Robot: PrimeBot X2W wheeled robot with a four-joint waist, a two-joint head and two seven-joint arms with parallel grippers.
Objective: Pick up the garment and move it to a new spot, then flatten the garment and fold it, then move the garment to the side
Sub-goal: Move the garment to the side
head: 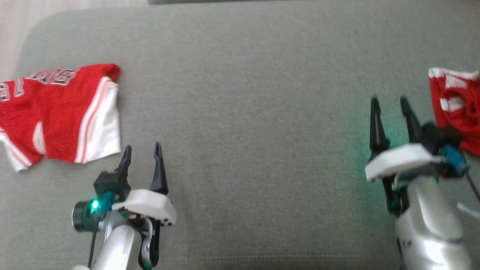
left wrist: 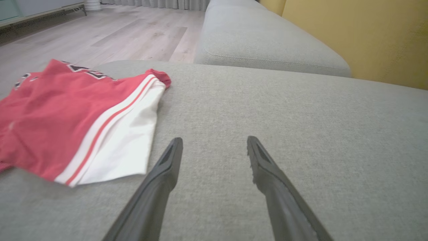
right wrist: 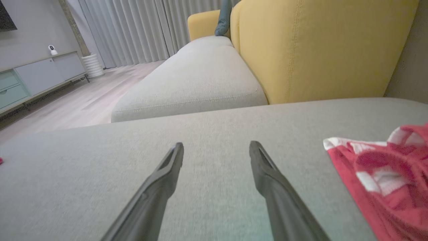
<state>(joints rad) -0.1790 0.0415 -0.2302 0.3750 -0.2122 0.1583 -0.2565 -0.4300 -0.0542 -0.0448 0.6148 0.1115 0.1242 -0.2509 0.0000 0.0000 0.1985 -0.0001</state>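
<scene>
Lying flat: shorts (head: 60,112), light, limp, likely slippery; best pinched at white hem. Left gripper (head: 142,147), right gripper (head: 388,100): parted, empty.

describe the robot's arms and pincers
Silver-white arms end in white wrist plates. The left pincer and right pincer each have two long, tapering black fingers. Teal connectors and dark cables sit at both wrists; a green light glows on the left.
</scene>
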